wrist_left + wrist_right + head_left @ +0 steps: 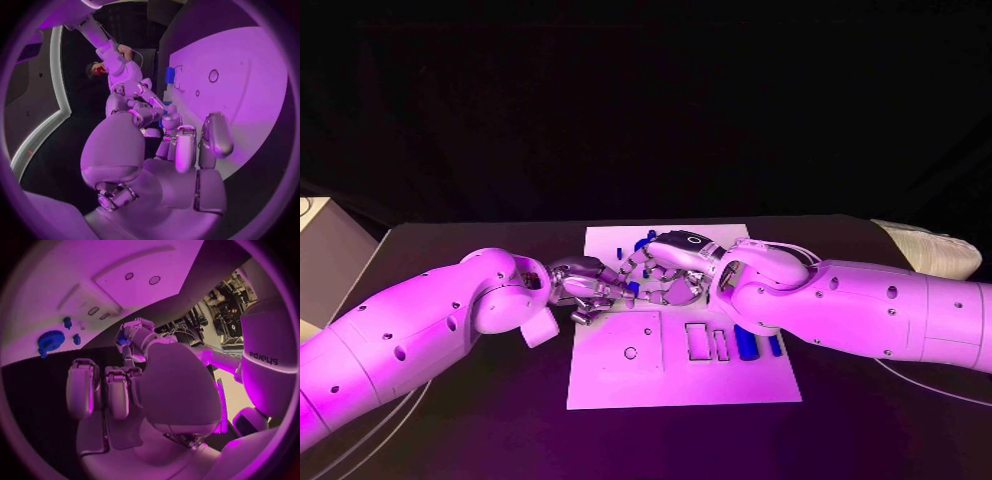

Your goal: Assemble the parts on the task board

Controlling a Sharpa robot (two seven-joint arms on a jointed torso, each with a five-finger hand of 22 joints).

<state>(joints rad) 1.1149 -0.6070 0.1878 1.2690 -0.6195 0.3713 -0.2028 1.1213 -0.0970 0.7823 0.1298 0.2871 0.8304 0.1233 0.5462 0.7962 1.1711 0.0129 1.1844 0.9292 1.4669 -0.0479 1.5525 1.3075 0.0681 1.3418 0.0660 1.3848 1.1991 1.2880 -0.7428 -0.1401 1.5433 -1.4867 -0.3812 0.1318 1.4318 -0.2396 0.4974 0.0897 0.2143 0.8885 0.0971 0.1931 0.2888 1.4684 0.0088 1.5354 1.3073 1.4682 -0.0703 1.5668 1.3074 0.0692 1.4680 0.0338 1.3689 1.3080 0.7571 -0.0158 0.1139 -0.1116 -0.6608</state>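
1. Task board (678, 375) lies flat in the middle of the black table (473, 420), its near half bare enough to show a round hole and several rectangular slots.
2. Two blue parts (746, 343) stand or lie by the slots at the board's right side, close under the right arm; whether they are fully seated I cannot tell.
3. In the right wrist view a blue gear-like part (50, 340) and smaller blue pieces (67, 321) rest at the board's far end, apparently not yet assembled.
4. Both hands meet over the board's middle. The left hand (589, 285) and the right hand (668, 270) are fingertip to fingertip, with a small blue part (633, 289) between them.
5. The left wrist view shows that small piece caught among the fingers of the two hands, and the right wrist view shows blue at the left hand's fingertips. It looks like a hand-to-hand pass or a shared grip, but I cannot tell which hand truly holds it.
6. My reading: the task is partway, with several parts loose and most slots open.
7. The board's middle is hidden beneath the hands.
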